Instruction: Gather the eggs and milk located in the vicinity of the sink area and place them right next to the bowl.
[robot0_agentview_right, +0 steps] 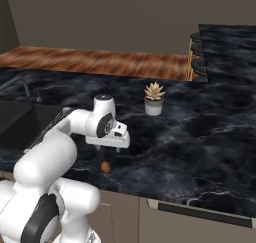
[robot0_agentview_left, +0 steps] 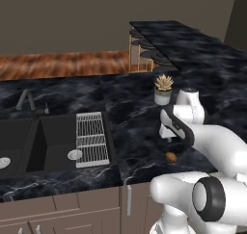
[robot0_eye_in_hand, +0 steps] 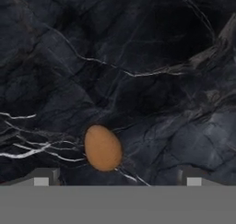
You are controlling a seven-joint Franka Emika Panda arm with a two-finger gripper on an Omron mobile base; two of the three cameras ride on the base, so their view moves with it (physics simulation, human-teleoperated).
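Observation:
A reddish-brown egg (robot0_agentview_left: 171, 156) (robot0_agentview_right: 105, 166) lies on the dark marble counter (robot0_agentview_left: 135, 132), close to its front edge and right of the sink area (robot0_agentview_left: 48, 141). My gripper (robot0_eye_in_hand: 117, 179) hangs open just above the egg. In the hand view the egg (robot0_eye_in_hand: 103, 147) sits low in the picture, between the two fingertips (robot0_eye_in_hand: 44, 177) and nearer the left one, touching neither. The white arm bends over this spot in both base views. The milk and the bowl are out of view.
The black basin holds a white wire rack (robot0_agentview_left: 91, 139), with a dark tap (robot0_agentview_left: 26, 100) behind it. A small potted succulent (robot0_agentview_left: 163, 88) (robot0_agentview_right: 154, 98) stands on the counter behind my hand. A raised marble counter (robot0_agentview_left: 193, 45) with stools (robot0_agentview_left: 144, 50) runs off to the right.

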